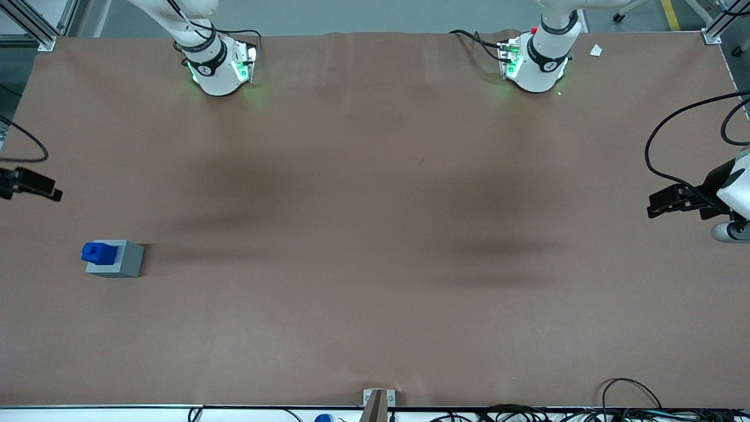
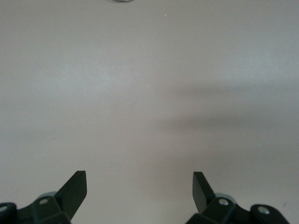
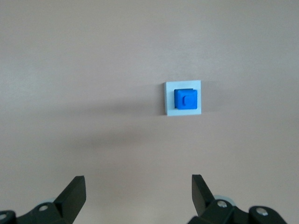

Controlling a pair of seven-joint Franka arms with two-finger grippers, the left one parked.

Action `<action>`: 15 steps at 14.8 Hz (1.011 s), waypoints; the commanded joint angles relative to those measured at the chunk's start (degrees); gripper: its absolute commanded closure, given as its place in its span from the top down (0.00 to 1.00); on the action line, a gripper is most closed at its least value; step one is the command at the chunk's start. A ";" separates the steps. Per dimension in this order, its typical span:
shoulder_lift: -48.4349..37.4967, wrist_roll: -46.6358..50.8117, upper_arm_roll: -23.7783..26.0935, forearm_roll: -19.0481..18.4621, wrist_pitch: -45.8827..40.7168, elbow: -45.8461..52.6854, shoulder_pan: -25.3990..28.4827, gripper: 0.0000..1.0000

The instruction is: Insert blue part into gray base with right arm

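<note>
The blue part (image 1: pixel 99 253) stands in the top of the gray base (image 1: pixel 128 261), with its upper half sticking out. Both rest on the brown table toward the working arm's end. My right gripper (image 1: pixel 50 190) hovers at that same end, farther from the front camera than the base and well apart from it. In the right wrist view the gripper (image 3: pixel 138 179) is open and empty. The blue part (image 3: pixel 185 99) shows there seated in the base (image 3: pixel 168 100), some way below the fingertips.
The brown table (image 1: pixel 375 234) spreads wide around the base. Both arm bases (image 1: pixel 220 64) stand at the table edge farthest from the front camera. A small metal bracket (image 1: pixel 378 401) sits at the nearest edge. Cables (image 1: pixel 630 390) lie toward the parked arm's end.
</note>
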 commanded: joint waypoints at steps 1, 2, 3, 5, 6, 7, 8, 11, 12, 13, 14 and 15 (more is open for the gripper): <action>-3.71 2.07 -0.16 0.68 -1.08 -1.83 2.38 1.00; -3.89 2.52 -0.16 0.68 -1.78 -1.83 2.91 1.00; -4.24 2.61 -0.16 0.68 -2.31 -1.83 3.26 1.00; -4.94 4.44 0.01 0.68 -4.59 -1.75 3.71 1.00; -5.12 5.07 0.01 0.68 -5.29 -1.66 3.97 1.00; -6.26 5.16 -0.25 0.59 -5.82 -1.74 4.93 1.00; -7.22 5.16 -0.34 0.59 -6.00 -2.09 5.55 1.00; -7.32 6.04 -0.69 0.33 -6.62 -1.84 6.34 1.00; -7.32 7.00 -0.78 0.07 -6.62 -1.83 7.04 1.00; -7.41 8.05 -0.78 0.07 -6.79 -1.83 7.39 1.00; -7.32 8.06 -0.43 0.07 -6.71 -1.66 6.96 1.00; -7.23 8.15 -0.43 0.15 -6.71 -1.66 6.96 1.00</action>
